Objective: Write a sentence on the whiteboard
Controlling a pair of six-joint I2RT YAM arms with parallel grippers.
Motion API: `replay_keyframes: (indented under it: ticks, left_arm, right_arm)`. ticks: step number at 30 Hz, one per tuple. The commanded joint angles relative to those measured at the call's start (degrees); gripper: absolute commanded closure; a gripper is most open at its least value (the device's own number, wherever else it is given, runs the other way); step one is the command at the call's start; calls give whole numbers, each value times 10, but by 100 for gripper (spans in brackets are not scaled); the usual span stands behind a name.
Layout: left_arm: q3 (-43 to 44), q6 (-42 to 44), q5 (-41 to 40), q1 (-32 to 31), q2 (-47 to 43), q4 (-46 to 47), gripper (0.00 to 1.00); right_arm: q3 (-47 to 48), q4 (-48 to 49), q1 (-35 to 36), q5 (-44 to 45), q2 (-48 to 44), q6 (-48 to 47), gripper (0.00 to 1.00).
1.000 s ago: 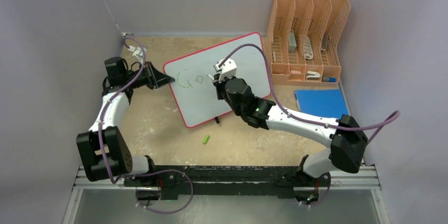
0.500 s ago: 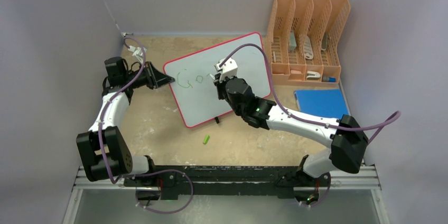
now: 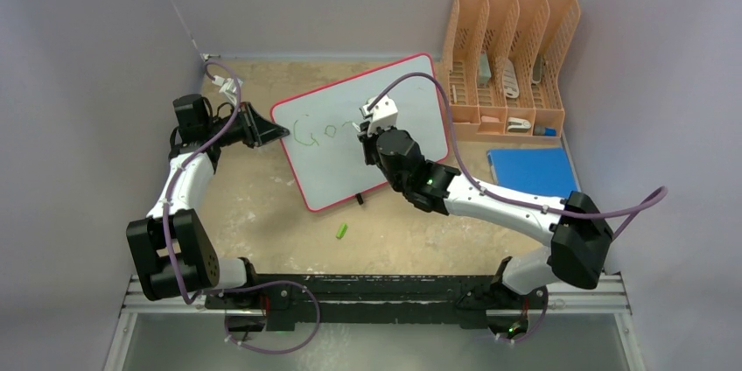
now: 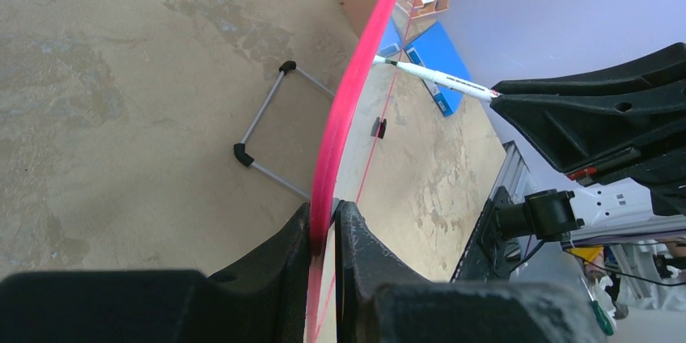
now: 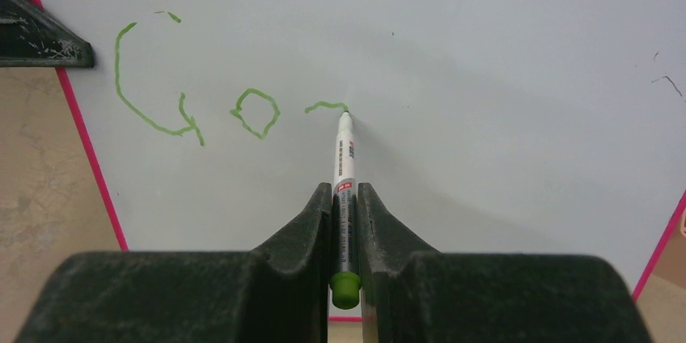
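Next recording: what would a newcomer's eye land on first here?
Green letters "Go", plus an unfinished third stroke, on the whiteboard at mid-table. The right end effector is shut on a marker whose tip sits at that stroke's end. The left end effector clamps the board's red rim on its left side.

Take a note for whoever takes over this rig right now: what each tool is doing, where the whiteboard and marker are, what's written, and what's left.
Left tool: shut on the left edge of the whiteboard, on its red rim.
Right tool: shut on the green marker, tip touching the board.
Done: green letters "G", "o" and the first stroke of a third, near the board's left end.
Left: the rest of the sentence; most of the board is blank.
A small green piece, possibly the cap, lies on the table near the board.
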Motion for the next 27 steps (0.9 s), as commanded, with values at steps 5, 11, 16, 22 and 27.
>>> replay_keyframes:
  ticks: [5, 11, 16, 22, 27]
  left_arm:
    - [3, 15, -25, -13, -2, -14, 100]
    - [3, 14, -25, -14, -1, -13, 100]
    - [3, 13, -24, -13, -1, -13, 100]
    - [3, 13, -23, -14, -1, -13, 100]
    - [3, 13, -23, -14, -1, -13, 100]
  right_arm:
    - [-11, -11, -3, 13, -19, 12, 100]
    - [-15, -17, -2, 8, -25, 14, 100]
    - [-14, -20, -1, -10, -28, 11, 100]
    - [-13, -22, 3, -23, -25, 7, 100]
    - [-8, -20, 5, -34, -23, 3, 100]
